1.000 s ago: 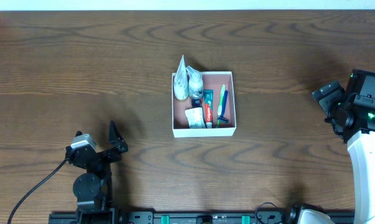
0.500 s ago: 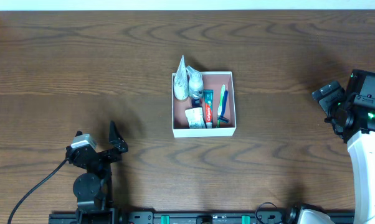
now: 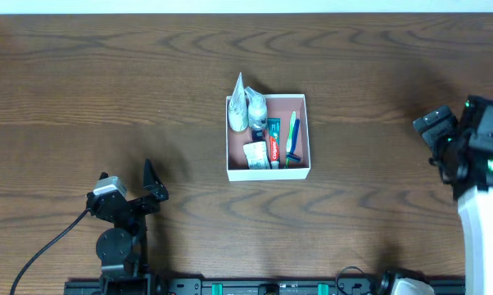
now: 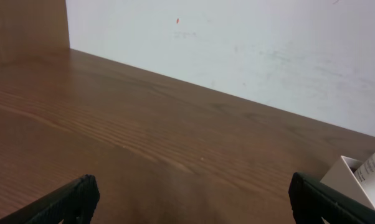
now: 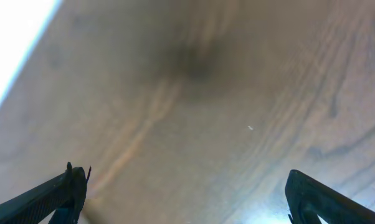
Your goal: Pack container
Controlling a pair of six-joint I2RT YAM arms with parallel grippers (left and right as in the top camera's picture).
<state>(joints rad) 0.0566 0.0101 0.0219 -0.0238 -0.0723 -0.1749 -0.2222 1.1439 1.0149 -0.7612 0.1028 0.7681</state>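
The container (image 3: 268, 173), a shallow square box with white walls and a pinkish inside, stands at the table's middle. Inside it lie a toothpaste tube (image 3: 273, 152), a green and a blue toothbrush (image 3: 293, 134), white bottles (image 3: 249, 111) and a small sachet (image 3: 255, 156). My left gripper (image 3: 128, 183) is raised at the front left, far from the box, open and empty. In the left wrist view, one corner of the container (image 4: 342, 177) shows at the right edge beyond the open left gripper (image 4: 190, 200). My right gripper (image 3: 445, 124) hangs at the far right, open with nothing in it (image 5: 187, 191).
Bare brown wood table (image 3: 107, 90) lies all around the box. A white wall (image 4: 250, 43) rises behind the table's far edge. A black cable (image 3: 42, 250) runs from the left arm's wrist toward the front left corner.
The right arm has risen slightly. The left arm and the box's contents have not moved.
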